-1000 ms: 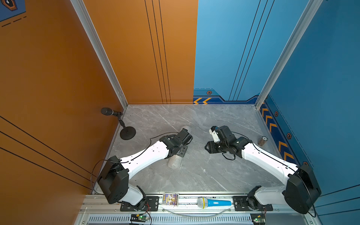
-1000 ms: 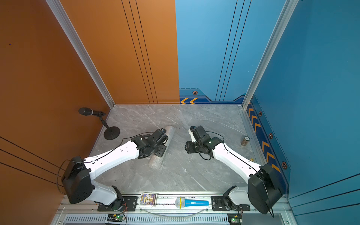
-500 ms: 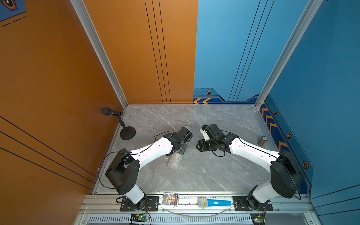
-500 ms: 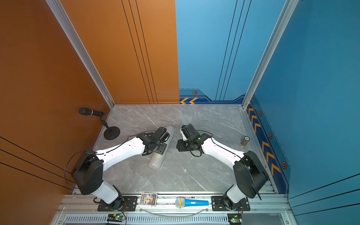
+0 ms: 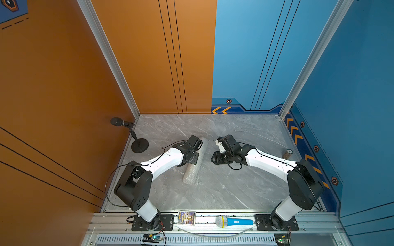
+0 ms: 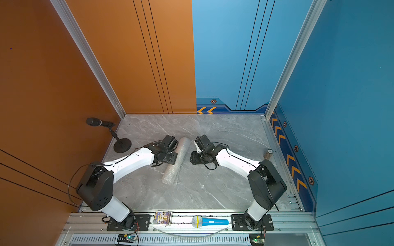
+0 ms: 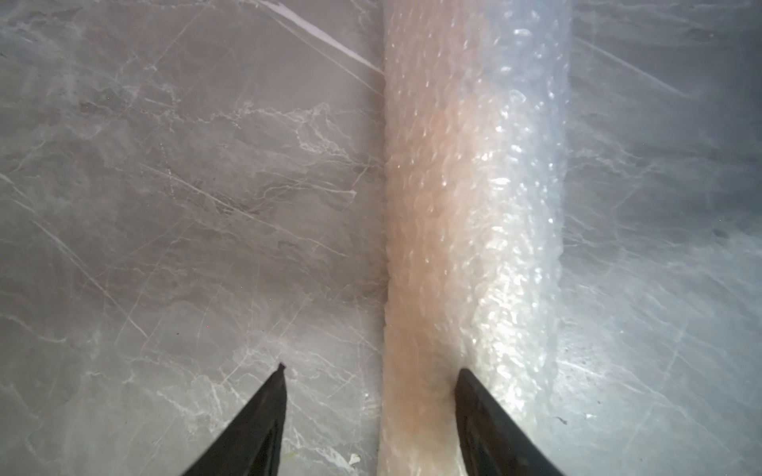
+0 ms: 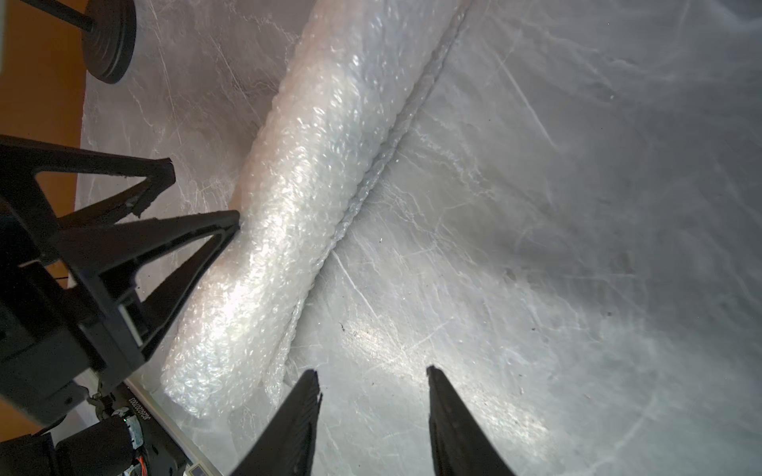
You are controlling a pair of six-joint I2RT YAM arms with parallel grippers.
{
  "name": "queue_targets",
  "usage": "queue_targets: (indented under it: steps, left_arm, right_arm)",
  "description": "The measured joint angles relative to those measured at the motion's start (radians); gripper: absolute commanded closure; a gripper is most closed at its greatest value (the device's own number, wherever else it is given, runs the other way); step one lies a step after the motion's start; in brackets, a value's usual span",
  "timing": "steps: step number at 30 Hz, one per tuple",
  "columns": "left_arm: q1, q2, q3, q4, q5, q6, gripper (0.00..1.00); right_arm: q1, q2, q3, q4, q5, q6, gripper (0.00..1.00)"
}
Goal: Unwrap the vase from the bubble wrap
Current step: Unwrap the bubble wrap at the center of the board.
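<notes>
We see the left arm and right arm in white shells with black joint housings, thin black cables trailing, screwed black base plates; the left gripper tapers to black points

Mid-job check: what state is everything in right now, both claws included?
bubble wrap: rolled up, lying flat.
vase: not visible; nothing unwrapped yet.
left claw: open, one tip against the roll.
right claw: open, empty, beside the roll.
brown jar: upright.
stand microphone: upright.
blue microphone: lying down.
</notes>
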Motion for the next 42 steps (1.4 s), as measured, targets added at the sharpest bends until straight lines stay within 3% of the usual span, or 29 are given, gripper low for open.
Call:
queue_targets:
  steps: [12,42]
  left_arm:
    - [0.047,-0.002,-0.017,0.032,0.035,-0.001,0.36]
    - [0.092,-0.001,-0.064,0.116,0.071,-0.001,0.37]
  right_arm:
    - [0.047,0.124,0.062,0.082,-0.035,0.083,0.68]
    - [0.024,0.286,0.157,0.205,-0.034,0.225,0.69]
